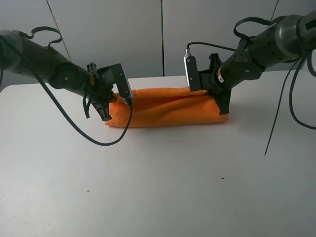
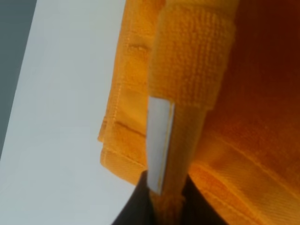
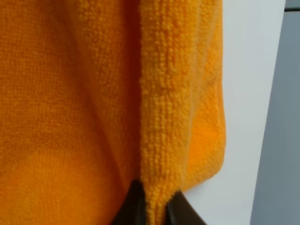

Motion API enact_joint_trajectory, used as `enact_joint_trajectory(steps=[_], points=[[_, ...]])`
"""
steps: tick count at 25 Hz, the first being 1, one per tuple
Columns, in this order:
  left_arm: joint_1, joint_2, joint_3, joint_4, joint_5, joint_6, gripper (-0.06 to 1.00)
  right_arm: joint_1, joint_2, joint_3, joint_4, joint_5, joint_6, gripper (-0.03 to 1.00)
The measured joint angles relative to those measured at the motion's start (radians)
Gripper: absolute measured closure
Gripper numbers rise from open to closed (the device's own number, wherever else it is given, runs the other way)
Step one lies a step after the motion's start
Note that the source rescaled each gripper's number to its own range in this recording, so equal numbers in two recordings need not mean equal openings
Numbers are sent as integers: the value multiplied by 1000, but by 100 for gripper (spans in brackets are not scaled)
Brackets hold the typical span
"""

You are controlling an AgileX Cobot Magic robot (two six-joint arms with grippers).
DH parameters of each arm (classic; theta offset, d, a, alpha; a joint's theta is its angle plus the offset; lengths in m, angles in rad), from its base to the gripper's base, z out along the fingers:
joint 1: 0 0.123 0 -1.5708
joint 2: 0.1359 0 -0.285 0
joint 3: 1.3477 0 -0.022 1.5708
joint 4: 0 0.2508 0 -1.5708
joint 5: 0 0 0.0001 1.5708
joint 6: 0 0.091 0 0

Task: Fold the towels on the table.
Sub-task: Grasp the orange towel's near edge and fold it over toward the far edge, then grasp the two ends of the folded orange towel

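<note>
The orange towel [image 1: 168, 107] lies folded into a long band across the back of the white table [image 1: 158, 187]. My left gripper [image 1: 105, 112] is shut on the towel's left end; the left wrist view shows the hem and its white label [image 2: 159, 143] pinched between the dark fingers [image 2: 136, 208]. My right gripper [image 1: 223, 106] is shut on the towel's right end; the right wrist view shows a fold of orange cloth [image 3: 164, 117] running down between the dark fingertips [image 3: 131, 206].
A grey wall panel [image 1: 163, 34] stands behind the table's far edge. Black cables [image 1: 98, 140] hang from both arms over the tabletop. White table surface stretches in front of the towel.
</note>
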Motion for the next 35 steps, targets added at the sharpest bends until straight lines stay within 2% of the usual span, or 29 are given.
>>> enact_joint_trajectory(steps=[7, 10, 12, 15, 18, 19, 20, 25, 28, 31, 33, 35], points=[[4, 3, 0, 2, -1, 2, 94, -1, 19, -5, -1, -24, 40, 95], [7, 3, 0, 2, 5, -1, 91, -2, 19, -9, -1, -21, 42, 82], [13, 3, 0, 4, 16, -2, 82, -12, 19, -9, -1, -11, 44, 70], [18, 3, 0, 4, 15, -9, 58, -18, 19, -9, -2, -4, 45, 51], [19, 3, 0, 4, 2, -20, 17, -18, 19, -9, -2, -6, 45, 36], [19, 3, 0, 4, -6, -25, 6, -18, 19, -9, -2, -10, 45, 32], [19, 3, 0, 4, -13, -25, 0, -18, 17, -9, -2, -10, 45, 28], [19, -4, 0, -7, -22, -25, -5, -18, -29, -9, -2, -15, 72, 16], [19, -35, 0, -33, -22, -41, -5, -18, -71, -9, -2, -25, 136, 11], [19, -70, 0, -77, 0, -125, -5, -18, -108, -9, 3, -29, 334, 7], [19, -81, 0, -97, 44, -210, -5, -18, -126, -9, 24, -8, 500, 5], [19, -83, 0, -106, 100, -314, -5, -18, -140, -9, 51, 15, 611, 4]])
